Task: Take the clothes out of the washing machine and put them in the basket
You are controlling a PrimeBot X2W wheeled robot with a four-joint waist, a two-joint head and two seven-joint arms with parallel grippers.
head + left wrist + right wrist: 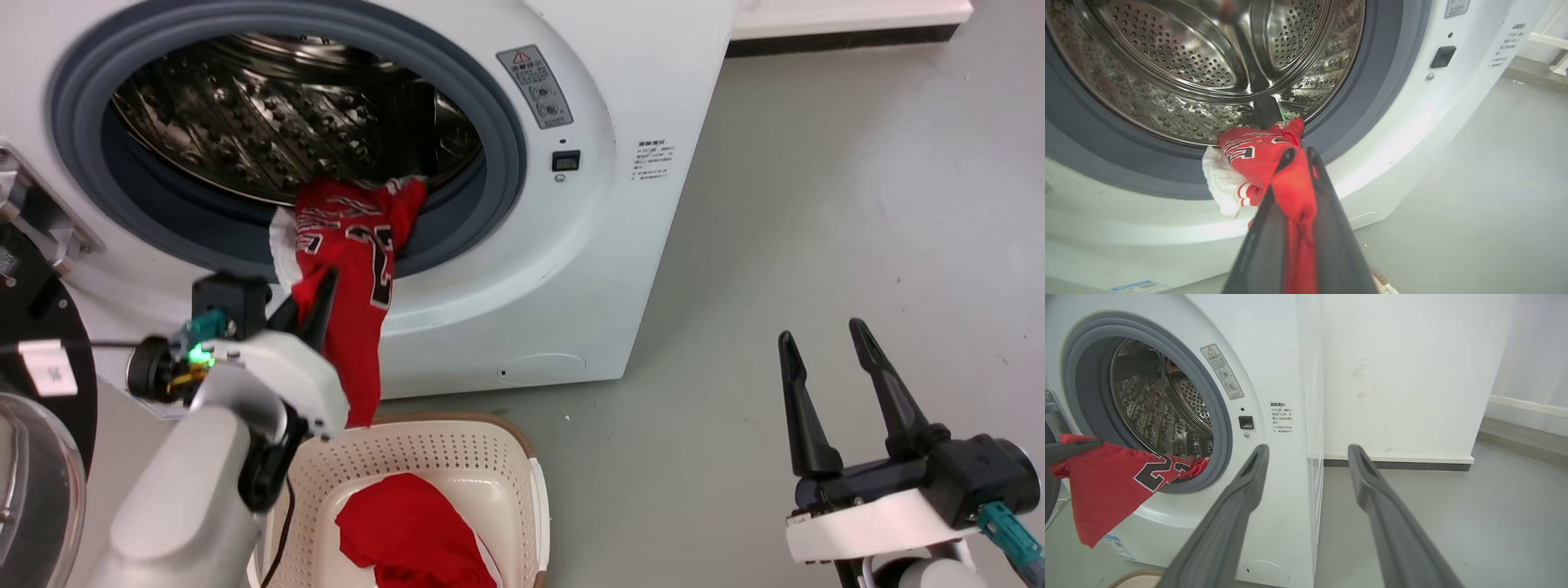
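Grips the red jersey (351, 245) between the near-closed fingers of the left gripper (314, 294), just short of the washing machine (620, 204) porthole ahead, with its tail draped below toward the basket (457, 426) and the plain red garment (408, 531) in it, and holds the right gripper (820, 331) spread wide, empty, well aside.

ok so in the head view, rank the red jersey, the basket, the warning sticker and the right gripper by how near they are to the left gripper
1. red jersey, clamped in the left gripper.
2. basket, just below it.
3. warning sticker, upper right on the washing machine front.
4. right gripper, far off at the lower right.
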